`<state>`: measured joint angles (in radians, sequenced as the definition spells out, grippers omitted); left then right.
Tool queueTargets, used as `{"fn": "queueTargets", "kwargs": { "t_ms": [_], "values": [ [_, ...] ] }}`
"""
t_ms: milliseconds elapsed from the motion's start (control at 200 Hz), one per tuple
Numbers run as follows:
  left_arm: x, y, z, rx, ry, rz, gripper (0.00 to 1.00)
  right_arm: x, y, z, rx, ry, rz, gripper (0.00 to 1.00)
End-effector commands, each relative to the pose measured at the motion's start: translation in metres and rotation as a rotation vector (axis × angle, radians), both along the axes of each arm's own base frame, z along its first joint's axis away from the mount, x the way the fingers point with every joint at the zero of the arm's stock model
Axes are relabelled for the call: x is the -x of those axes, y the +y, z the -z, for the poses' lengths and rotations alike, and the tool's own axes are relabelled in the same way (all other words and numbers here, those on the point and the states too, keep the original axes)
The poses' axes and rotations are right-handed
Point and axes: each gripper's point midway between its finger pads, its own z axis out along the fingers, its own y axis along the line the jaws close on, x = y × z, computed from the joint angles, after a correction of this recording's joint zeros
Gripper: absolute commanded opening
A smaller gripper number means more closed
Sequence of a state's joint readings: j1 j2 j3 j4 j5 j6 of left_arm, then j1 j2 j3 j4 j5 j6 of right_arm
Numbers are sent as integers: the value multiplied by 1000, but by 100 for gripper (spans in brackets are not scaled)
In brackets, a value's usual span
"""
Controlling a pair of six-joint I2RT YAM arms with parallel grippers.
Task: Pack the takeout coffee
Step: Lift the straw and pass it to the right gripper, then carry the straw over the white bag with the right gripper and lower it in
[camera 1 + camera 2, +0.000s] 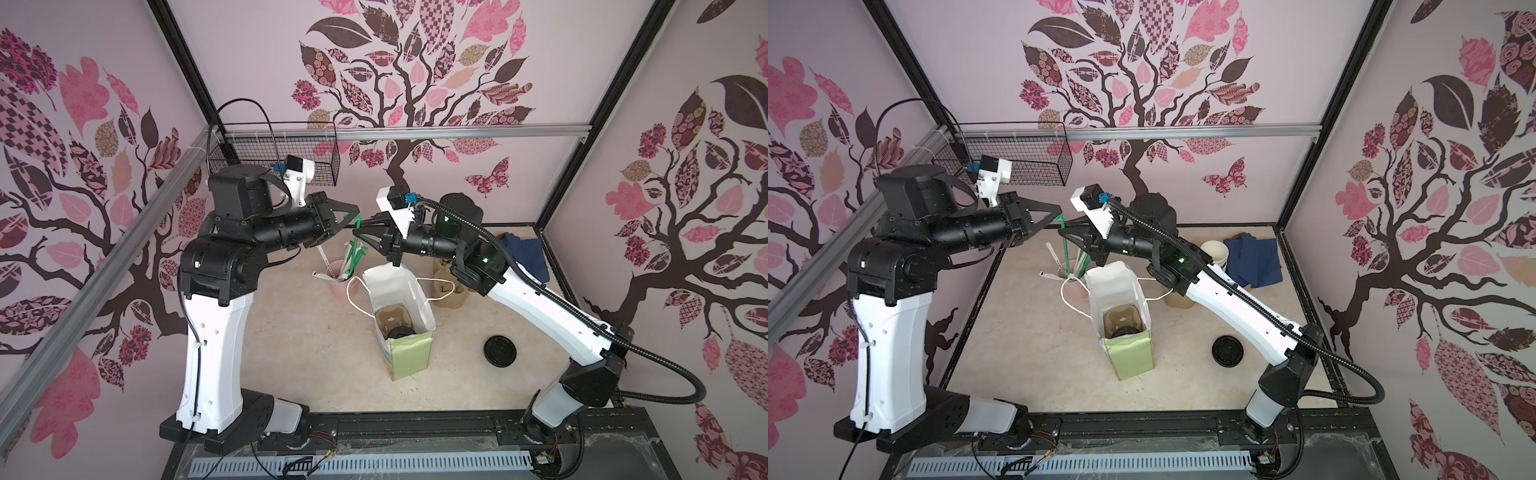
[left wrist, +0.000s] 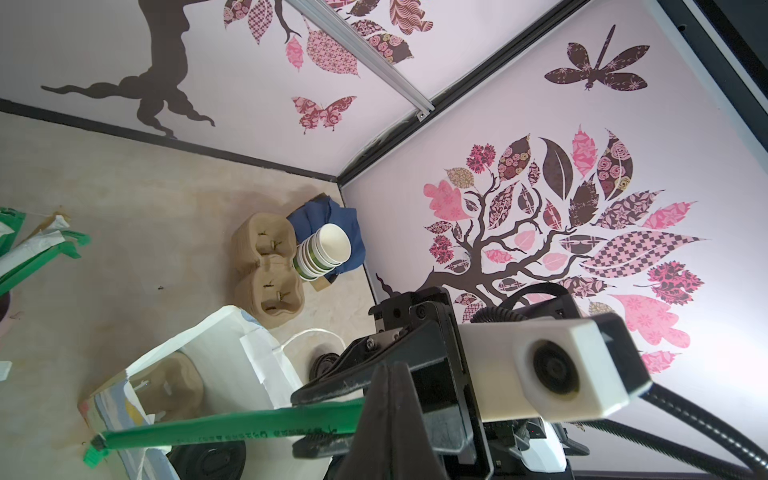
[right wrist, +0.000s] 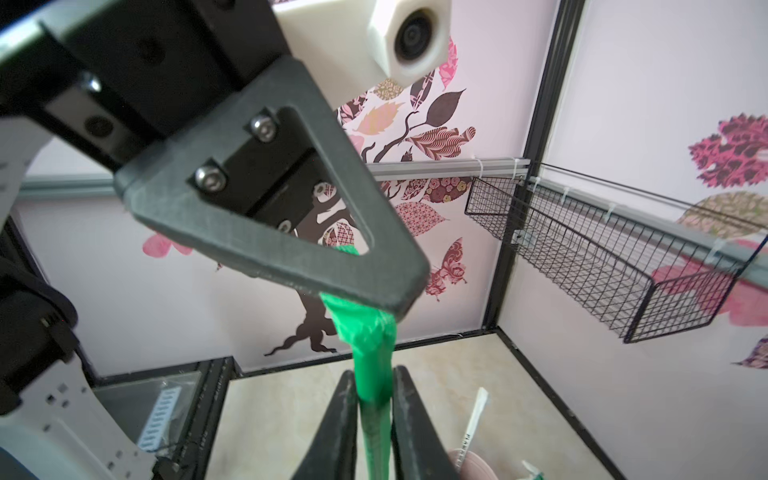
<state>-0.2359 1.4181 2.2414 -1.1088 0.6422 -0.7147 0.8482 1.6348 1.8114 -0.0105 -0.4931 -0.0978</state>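
The right gripper's (image 3: 374, 374) two black, tapered plastic fingers (image 3: 340, 428) stood close together, pressed on either side of a green straw (image 3: 372, 345), a flat, paper-wrapped strip. The left gripper (image 1: 356, 216) was clamped on the upper end of the same straw, where the wrapper was crumpled. Its fingers (image 3: 291, 257) were open triangular frames of matte black plastic with a faintly ribbed surface. Both grippers met tip to tip above the table, the straw hanging between them.

Below the grippers stood a tall paper bag (image 1: 409, 353), upright and open, with a pale green front, white inner walls and white cord handles. Inside it sat a brown moulded cardboard carrier (image 1: 392, 318). The takeout coffee (image 1: 401, 332) was in the bag, seated in the near pocket of that carrier. Only its round black lid was visible from above.

Just behind the bag, a pink cup (image 1: 338, 282) held further green and white wrapped straws. To the right of it lay a stack of cardboard carriers (image 2: 266, 266), a tilted stack of lidless cups (image 2: 324, 249) with cream insides, and a crumpled blue cloth (image 1: 523, 253). A loose flat black lid (image 1: 500, 351) lay well apart from the bag, on the right.

The table (image 1: 291, 353) was a smooth beige surface with faint marbling. Pale pink walls (image 1: 602, 104) printed with a patterned tree enclosed it on three sides. A black wire basket (image 1: 282, 158) hung from an aluminium rail in the rear left corner.
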Motion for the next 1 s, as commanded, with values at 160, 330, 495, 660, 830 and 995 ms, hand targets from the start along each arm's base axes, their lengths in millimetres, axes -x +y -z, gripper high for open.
{"fn": "queueTargets", "kwargs": {
  "t_ms": [160, 330, 495, 660, 830, 995],
  "values": [
    [-3, -6, -4, 25, -17, 36, 31, 3, -8, -14, -36, -15, 27, 6],
    [-10, 19, -15, -16, -108, -138, 98, 7, -36, -4, -7, 154, 118, 6],
    [-19, 75, 16, -110, -54, -479, 98, 23, -84, 14, 23, 399, 243, 6],
    [-13, 105, 74, -223, 133, -626, 98, 11, -113, 62, 111, 575, 447, 7],
    [-9, 93, 107, -220, 222, -561, 98, 9, -105, 38, -36, 625, 401, 10],
    [-6, 87, 120, -209, 238, -526, 97, 13, -91, 23, -114, 624, 305, 11]
  ]
}}
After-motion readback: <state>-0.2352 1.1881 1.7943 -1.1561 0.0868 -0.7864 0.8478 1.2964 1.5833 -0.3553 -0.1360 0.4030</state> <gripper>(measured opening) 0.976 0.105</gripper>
